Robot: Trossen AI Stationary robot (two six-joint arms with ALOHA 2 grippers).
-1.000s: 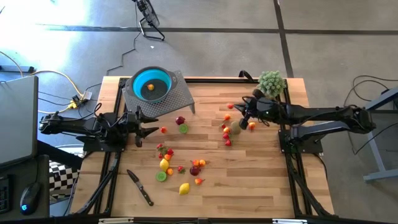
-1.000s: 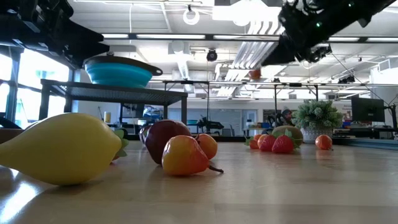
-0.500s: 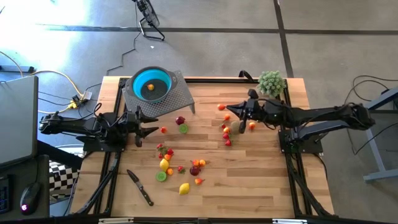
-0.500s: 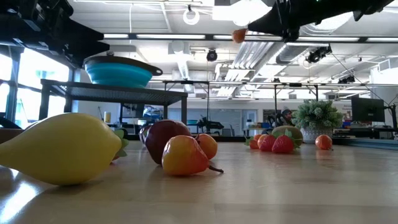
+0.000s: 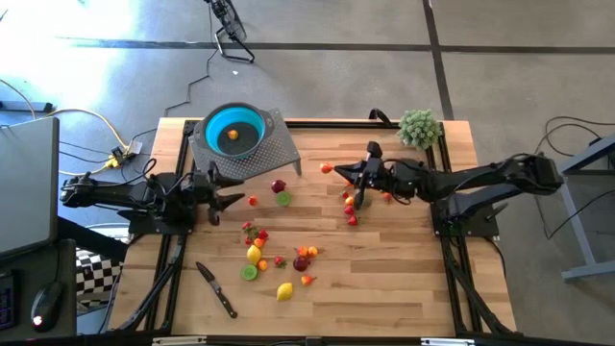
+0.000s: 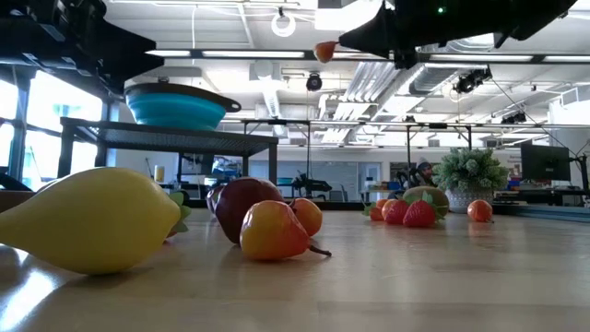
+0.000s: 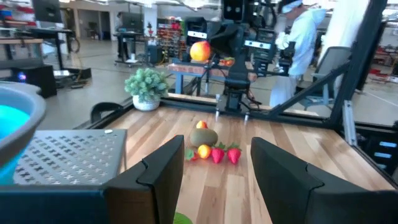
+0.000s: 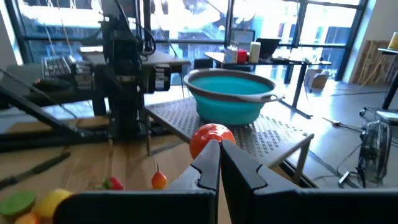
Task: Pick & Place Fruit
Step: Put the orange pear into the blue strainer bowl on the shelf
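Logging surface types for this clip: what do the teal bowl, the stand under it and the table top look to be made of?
The teal bowl looks like soft matte silicone or plastic, with stepped walls and a grey rim. The stand under it seems grey perforated sheet metal: rows of small holes show. The table top looks like lightly glossy wood, with butcher-block strips and visible grain.

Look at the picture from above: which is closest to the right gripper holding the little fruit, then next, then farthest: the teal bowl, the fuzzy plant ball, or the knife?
Measured from the right gripper, which is shut on a small orange-red fruit:
1. Fuzzy plant ball, at the table's far right corner. The teal bowl is only a little farther.
2. Teal bowl, on the raised perforated rack at the far left.
3. Knife, near the front left edge, clearly farthest.
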